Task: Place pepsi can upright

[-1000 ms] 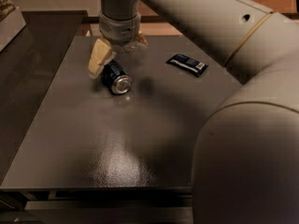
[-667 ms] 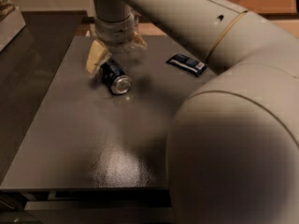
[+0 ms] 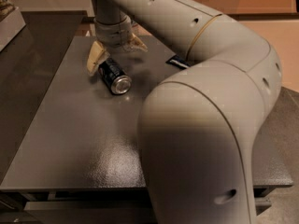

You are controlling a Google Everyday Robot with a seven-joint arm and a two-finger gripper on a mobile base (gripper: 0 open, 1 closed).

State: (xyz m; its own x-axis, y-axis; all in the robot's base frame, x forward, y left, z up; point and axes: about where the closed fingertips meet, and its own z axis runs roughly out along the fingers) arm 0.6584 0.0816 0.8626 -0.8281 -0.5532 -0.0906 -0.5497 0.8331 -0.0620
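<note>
The pepsi can (image 3: 114, 75) lies on its side on the dark grey table (image 3: 70, 134), its silver end facing the front right. My gripper (image 3: 116, 52) hangs just above the can's far end. Its two cream fingers are spread: the left finger (image 3: 95, 59) sits beside the can's upper left, the right finger (image 3: 136, 43) is off to the right. The fingers do not hold the can.
A flat dark blue snack packet (image 3: 176, 61) lies to the right, partly hidden behind my arm (image 3: 201, 125), which fills the right half of the view. A shelf edge (image 3: 9, 17) shows at the far left.
The arm has swung further across the view and now covers most of the packet. The gripper stays over the can; the can has not moved.
</note>
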